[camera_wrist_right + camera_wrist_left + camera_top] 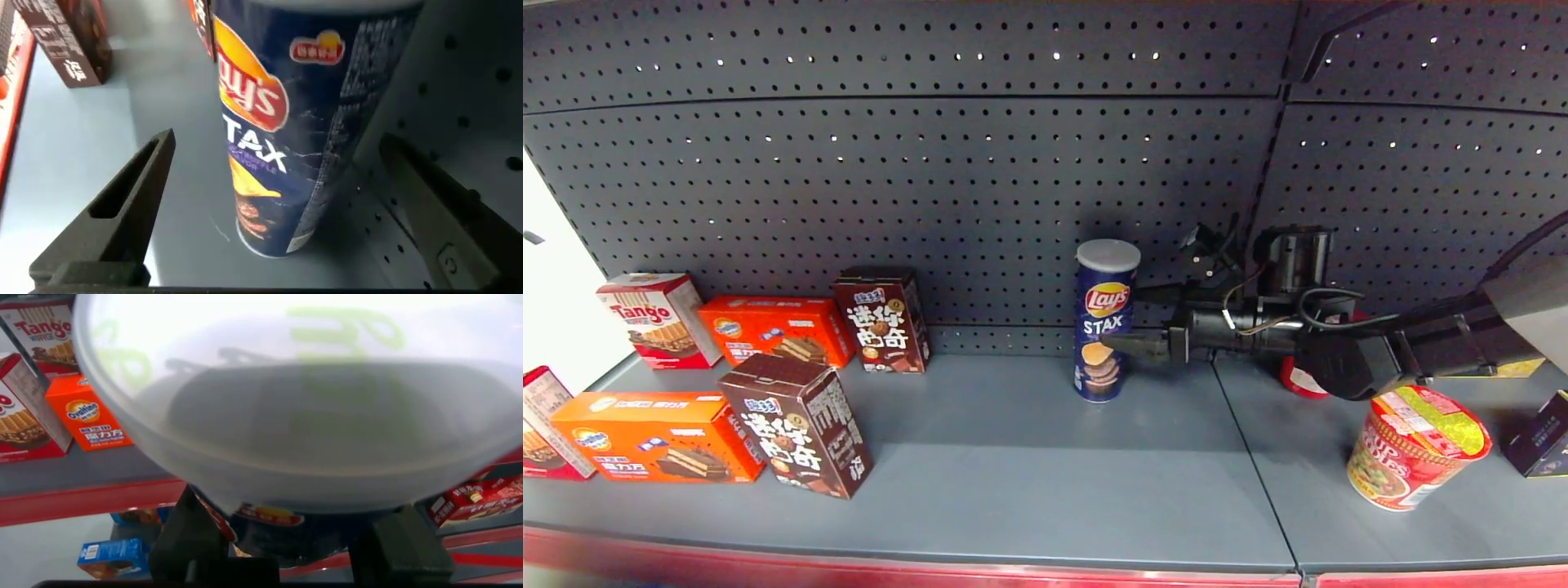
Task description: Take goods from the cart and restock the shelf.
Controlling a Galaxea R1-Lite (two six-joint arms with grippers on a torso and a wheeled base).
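Blue chip can (1105,322) stands upright on the shelf (1013,457), the right gripper (1135,320) at its right side, 2 fingers spread around it.

dark grey perforated metal back panel (931,180) | back row along it: red-and-white wafer box (658,318), flat orange cardboard carton (776,328), upright dark brown cardboard box (882,318) | front row: second orange carton (654,435) just beside second brown box (800,425) | right side: red-and-yellow paper noodle cup (1413,445), near dark blue box (1539,445)
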